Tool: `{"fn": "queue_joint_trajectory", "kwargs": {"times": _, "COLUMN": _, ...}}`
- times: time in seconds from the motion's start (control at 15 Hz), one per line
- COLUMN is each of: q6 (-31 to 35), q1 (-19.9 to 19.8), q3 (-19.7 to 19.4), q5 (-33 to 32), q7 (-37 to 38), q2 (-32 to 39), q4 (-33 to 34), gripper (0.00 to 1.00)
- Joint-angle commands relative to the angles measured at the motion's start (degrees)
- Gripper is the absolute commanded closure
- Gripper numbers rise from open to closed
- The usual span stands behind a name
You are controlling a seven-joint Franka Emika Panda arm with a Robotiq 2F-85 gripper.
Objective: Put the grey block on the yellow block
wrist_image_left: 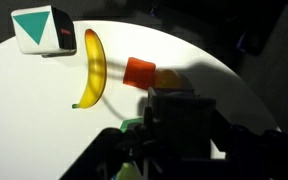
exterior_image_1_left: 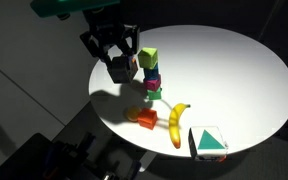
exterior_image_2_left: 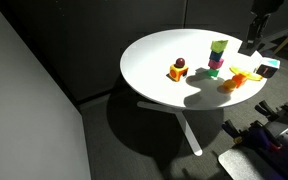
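Note:
My gripper is shut on the grey block and holds it in the air just beside the top of a block stack. The yellow block is the top of that stack, above a magenta block and a teal one. In an exterior view the gripper with the grey block hangs close to the yellow block. In the wrist view the grey block is dark and fills the jaws. A sliver of the yellow block shows at the bottom.
On the round white table lie a banana, an orange block and a white box with a teal triangle, all near the front edge. A small red and orange toy stands apart from them.

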Motion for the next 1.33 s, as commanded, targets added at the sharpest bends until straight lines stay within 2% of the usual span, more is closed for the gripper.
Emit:
{"fn": "queue_joint_trajectory", "kwargs": {"times": 0.0, "q6": -3.60, "q1": -0.42, "q3": -0.46, "q5": 1.86, "q7": -2.69, "q2": 1.58, "q4": 5.06, "gripper": 0.69}}
{"fn": "queue_joint_trajectory", "kwargs": {"times": 0.6, "q6": -6.85, "q1": -0.41, "q3": -0.22, "q5": 2.43, "q7": -3.11, "q2": 4.36, "q4": 13.25, "gripper": 0.69}}
{"fn": "queue_joint_trajectory", "kwargs": {"times": 1.0, "q6": -13.13, "q1": -0.93, "q3": -0.34, "q5": 4.71, "q7": -3.28, "q2": 9.64, "q4": 21.83, "gripper": 0.69}}
{"fn": "queue_joint_trajectory", "kwargs": {"times": 1.27, "q6": -14.64, "q1": -1.34, "q3": -0.05, "q5": 4.37, "q7": -3.15, "q2": 13.43, "q4": 26.85, "gripper": 0.69}}
